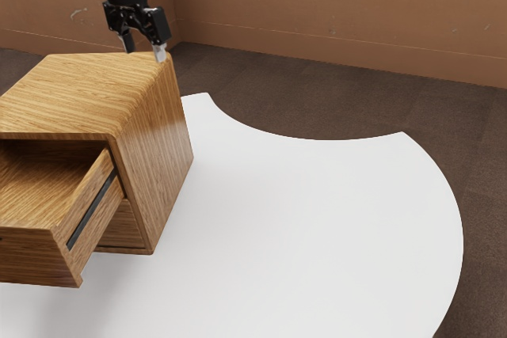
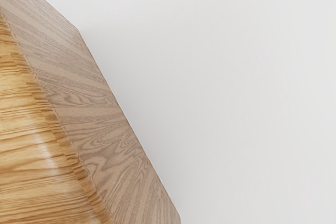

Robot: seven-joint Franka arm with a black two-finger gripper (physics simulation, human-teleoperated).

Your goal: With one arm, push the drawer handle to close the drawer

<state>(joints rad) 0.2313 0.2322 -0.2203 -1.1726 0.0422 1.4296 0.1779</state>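
My black gripper (image 1: 144, 47) is at the upper left of the exterior view, its two fingertips apart with nothing between them, by the far end of the wooden cabinet's top (image 1: 87, 89). The upper drawer (image 1: 36, 257) stands pulled well out at the cabinet's front, on the side away from my gripper. A black rail (image 1: 91, 210) runs along the drawer's side. I cannot make out the handle. In the wrist view the cabinet's glossy top (image 2: 42, 166) and its brown side panel (image 2: 100, 129) lie under my hand.
The cabinet rests on a white table (image 1: 317, 219) with curved edges, which stretches toward the exterior view's right. A lower part of the cabinet front (image 1: 120, 229) shows beneath the pulled-out drawer. Dark floor (image 1: 277, 96) and a brown wall (image 1: 333, 13) lie beyond.
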